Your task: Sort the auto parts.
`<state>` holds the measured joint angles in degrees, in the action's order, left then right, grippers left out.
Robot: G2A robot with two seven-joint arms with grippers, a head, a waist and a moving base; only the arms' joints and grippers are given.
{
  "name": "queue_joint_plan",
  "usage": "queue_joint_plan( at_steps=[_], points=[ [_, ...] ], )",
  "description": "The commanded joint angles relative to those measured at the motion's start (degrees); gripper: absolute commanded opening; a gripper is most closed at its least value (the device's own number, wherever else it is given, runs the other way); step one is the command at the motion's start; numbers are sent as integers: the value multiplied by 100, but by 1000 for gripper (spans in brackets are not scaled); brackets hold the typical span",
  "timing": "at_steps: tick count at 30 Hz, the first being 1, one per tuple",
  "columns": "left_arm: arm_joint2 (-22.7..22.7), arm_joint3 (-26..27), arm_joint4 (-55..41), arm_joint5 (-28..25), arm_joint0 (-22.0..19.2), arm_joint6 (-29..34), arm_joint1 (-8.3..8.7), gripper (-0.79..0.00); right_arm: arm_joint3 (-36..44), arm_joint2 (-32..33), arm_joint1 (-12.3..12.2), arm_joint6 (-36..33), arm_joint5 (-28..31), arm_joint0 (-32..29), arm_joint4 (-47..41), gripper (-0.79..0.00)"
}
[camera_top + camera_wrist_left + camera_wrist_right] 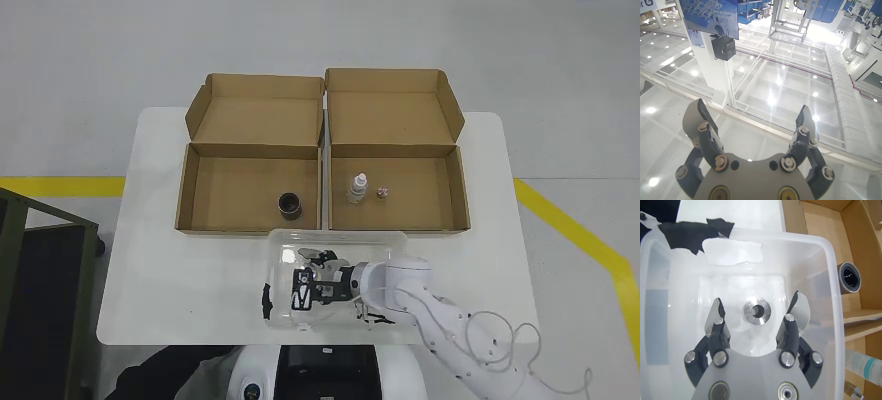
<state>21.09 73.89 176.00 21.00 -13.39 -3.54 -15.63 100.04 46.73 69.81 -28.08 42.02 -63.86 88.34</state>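
Right wrist view: we see shiny faceted metal ring with centre hole [763,317] lying flat on floor of clear plastic bin [829,256], hole axis upward. It sits squarely between spread fingers of right gripper [757,296], touching neither. We judge next move as straight descent, then close. Right arm hangs over bin, gripper angled down into it. Left gripper [752,105] is apart too, aimed at ceiling, holding nothing.

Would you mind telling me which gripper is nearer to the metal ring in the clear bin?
Right. The right gripper hangs inside the clear bin, open fingers either side of the metal ring. The left gripper points away, up at the ceiling.
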Motion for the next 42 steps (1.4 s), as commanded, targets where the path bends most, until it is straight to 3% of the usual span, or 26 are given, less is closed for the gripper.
queue_joint_plan(
  at_steps=[1, 6, 9, 13, 16, 21, 42],
  points=[
    [0, 0, 0, 0, 0, 0, 0, 0, -78, -26, 10, 17, -25, 36, 30, -203],
    [0, 0, 0, 0, 0, 0, 0, 0, -263, -105, 44, 70, -75, 111, -7, -259],
    [0, 0, 0, 0, 0, 0, 0, 0, -326, -138, 62, 93, -94, 143, -56, -372],
    [0, 0, 0, 0, 0, 0, 0, 0, -366, -160, 76, 104, -88, 170, -108, -400],
    [0, 0, 0, 0, 0, 0, 0, 0, -381, -168, 81, 95, -74, 183, -131, -474],
    [0, 0, 0, 0, 0, 0, 0, 0, -370, -135, 87, 112, -41, 200, -284, -785],
    [0, 0, 0, 0, 0, 0, 0, 0, 622, 469, -19, -190, 65, 87, -1158, -785]
  ],
)
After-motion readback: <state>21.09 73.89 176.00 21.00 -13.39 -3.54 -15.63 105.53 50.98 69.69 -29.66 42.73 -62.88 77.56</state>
